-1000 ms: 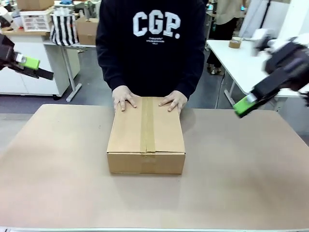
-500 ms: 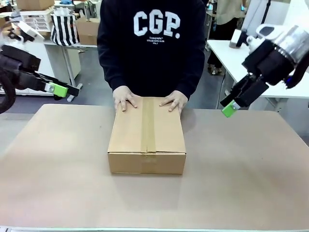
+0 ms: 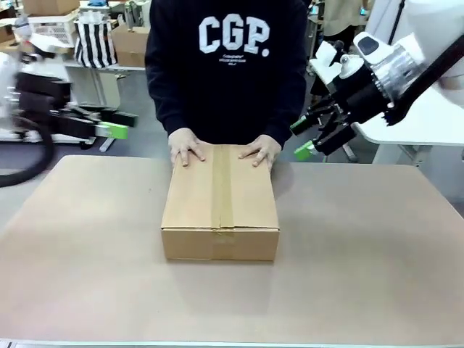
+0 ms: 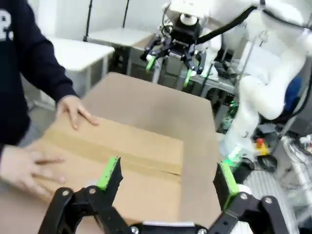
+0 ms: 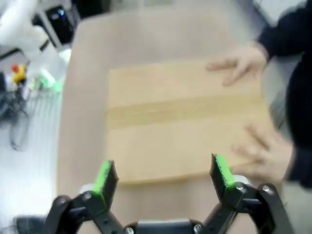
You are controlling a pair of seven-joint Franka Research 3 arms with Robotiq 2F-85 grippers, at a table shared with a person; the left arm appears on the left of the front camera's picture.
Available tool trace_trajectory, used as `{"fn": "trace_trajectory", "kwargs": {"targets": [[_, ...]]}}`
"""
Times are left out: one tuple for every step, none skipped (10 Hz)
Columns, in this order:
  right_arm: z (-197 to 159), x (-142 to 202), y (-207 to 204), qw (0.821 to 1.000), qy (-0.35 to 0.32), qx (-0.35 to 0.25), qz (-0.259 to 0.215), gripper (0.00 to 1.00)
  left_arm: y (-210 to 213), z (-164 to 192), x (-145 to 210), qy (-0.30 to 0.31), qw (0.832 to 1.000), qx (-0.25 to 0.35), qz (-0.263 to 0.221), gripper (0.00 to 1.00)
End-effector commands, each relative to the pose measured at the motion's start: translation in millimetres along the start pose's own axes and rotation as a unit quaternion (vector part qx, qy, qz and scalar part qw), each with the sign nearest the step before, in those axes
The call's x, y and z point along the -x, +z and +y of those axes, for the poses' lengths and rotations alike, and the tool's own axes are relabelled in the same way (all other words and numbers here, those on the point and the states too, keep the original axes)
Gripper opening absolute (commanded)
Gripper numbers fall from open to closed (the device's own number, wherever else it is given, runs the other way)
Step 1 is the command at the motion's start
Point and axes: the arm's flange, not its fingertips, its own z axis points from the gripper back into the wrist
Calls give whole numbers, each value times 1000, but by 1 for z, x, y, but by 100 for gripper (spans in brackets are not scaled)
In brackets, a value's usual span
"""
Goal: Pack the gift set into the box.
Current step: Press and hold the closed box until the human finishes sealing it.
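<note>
Front view, box [image 3: 220, 199] left of right tool [image 3: 301, 139]

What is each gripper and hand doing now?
Left gripper: open, empty.
Right gripper: open, empty.
Person's picture-left hand: flat on the box.
Person's picture-right hand: flat on the box.

White arms [image 4: 256, 95] bear black jaws, green pads [image 4: 108, 173].

One box [image 3: 220, 199] on one tabletop [image 3: 362, 254]; one tape strip [image 3: 221, 190] along it; two hands [image 3: 188, 148] on top; two sets of jaws, probably, the left one's pretty blurred
</note>
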Motion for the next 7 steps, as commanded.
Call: {"fn": "trace_trajectory", "kwargs": {"targets": [[-22, 22, -57, 956, 185, -114, -196, 100, -41, 2, 28, -92, 995, 22, -34, 100], [-26, 36, -73, 952, 172, -147, -208, 100, -54, 5, 36, -90, 994, 31, -48, 100], [-32, 50, -82, 953, 180, -138, -200, 100, -68, 11, 49, -71, 995, 52, -55, 100], [-35, 63, -88, 951, 165, -151, -213, 100, -80, 21, 74, -86, 994, 42, -50, 100], [-10, 12, -76, 976, 142, -70, -146, 100, -75, 32, 81, -29, 1000, 1, 12, 100], [-10, 12, -76, 976, 142, -70, -146, 100, -74, 3, 57, -80, 995, 41, -35, 100], [-19, 47, -87, 961, 163, -108, -194, 100, -74, 3, 57, -80, 995, 41, -35, 100]]}}
